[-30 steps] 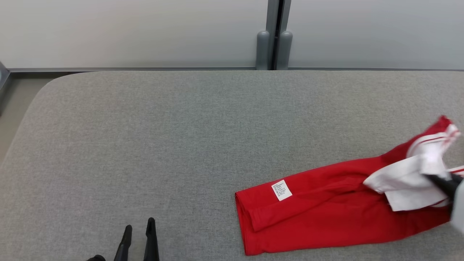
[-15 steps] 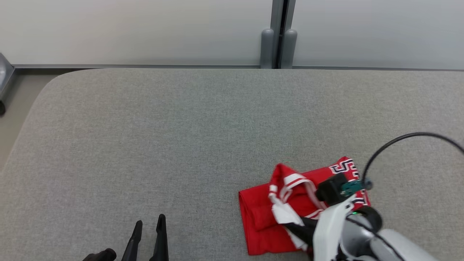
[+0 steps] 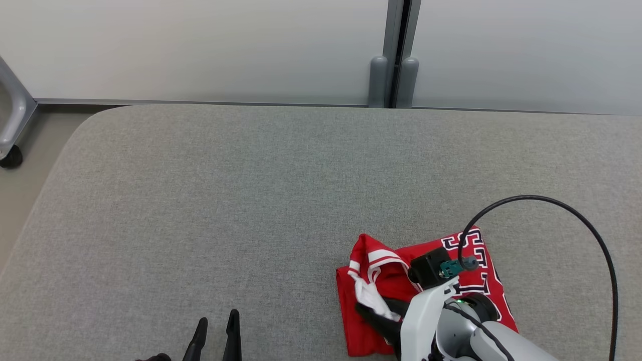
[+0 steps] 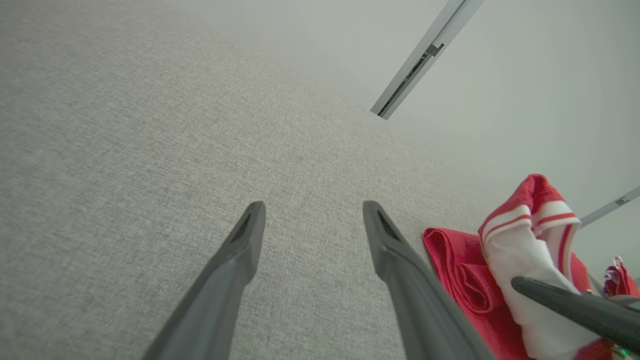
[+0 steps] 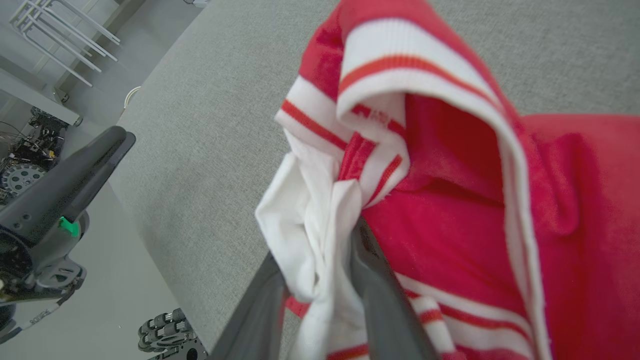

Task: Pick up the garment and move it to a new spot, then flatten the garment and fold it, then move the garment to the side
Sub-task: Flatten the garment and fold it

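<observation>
Left jaws parted, pointing forward, right jaws partly open, pointing leftward

On the table [image 3: 251, 200], garment [image 3: 386, 276] lies right of left claw [image 3: 218, 318].

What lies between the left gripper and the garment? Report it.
Bare grey table; the head view shows that stretch between left gripper and garment.
</observation>
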